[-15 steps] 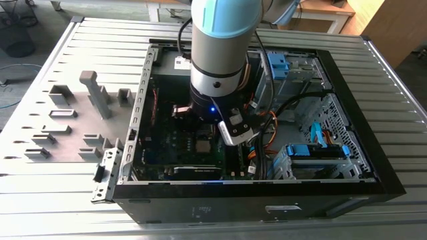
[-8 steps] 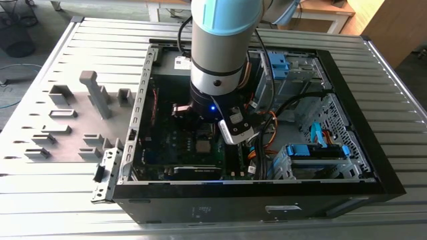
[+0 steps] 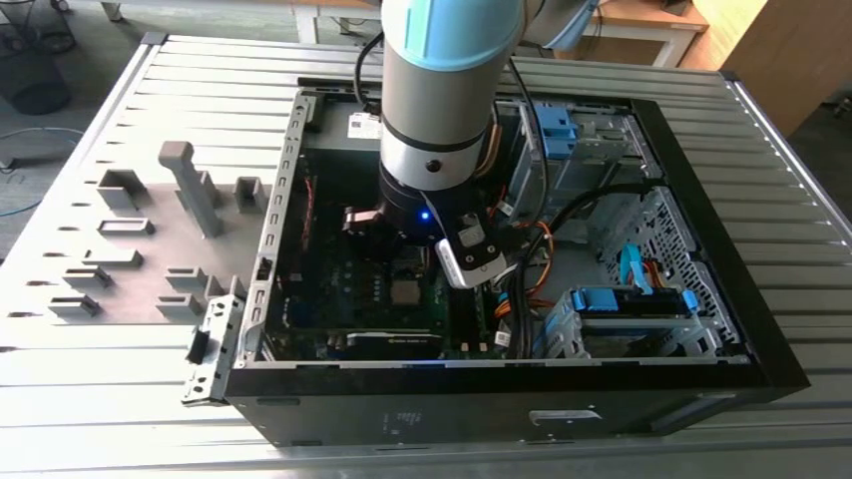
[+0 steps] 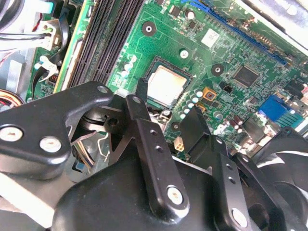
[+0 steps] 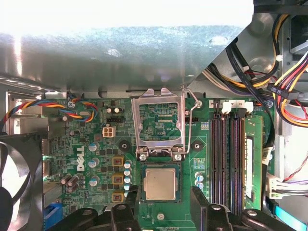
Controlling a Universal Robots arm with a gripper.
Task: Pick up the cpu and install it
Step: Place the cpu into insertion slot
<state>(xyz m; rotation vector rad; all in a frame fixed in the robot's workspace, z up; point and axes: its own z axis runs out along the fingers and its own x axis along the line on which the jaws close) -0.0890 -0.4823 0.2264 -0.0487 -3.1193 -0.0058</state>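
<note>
The cpu (image 5: 160,184), a small square chip with a silvery top, lies flat in its socket on the green motherboard (image 5: 67,154); it also appears in the second wrist view (image 4: 166,85) and in the exterior view (image 3: 406,291). My gripper (image 5: 163,193) hangs just above it, open, with one black finger (image 5: 132,199) on each side and neither touching the chip. The second wrist view has the same gripper (image 4: 166,105) over the chip's near edge. The socket's metal bracket (image 5: 160,122) is swung up and stands open beyond the cpu.
The arm (image 3: 433,120) reaches down into the open computer case (image 3: 745,329). Memory slots (image 5: 231,154) run beside the socket, with cable bundles (image 5: 284,86) past them and a fan (image 5: 14,192) on the other side. Grey fixtures (image 3: 187,190) stand on the table at the exterior view's left.
</note>
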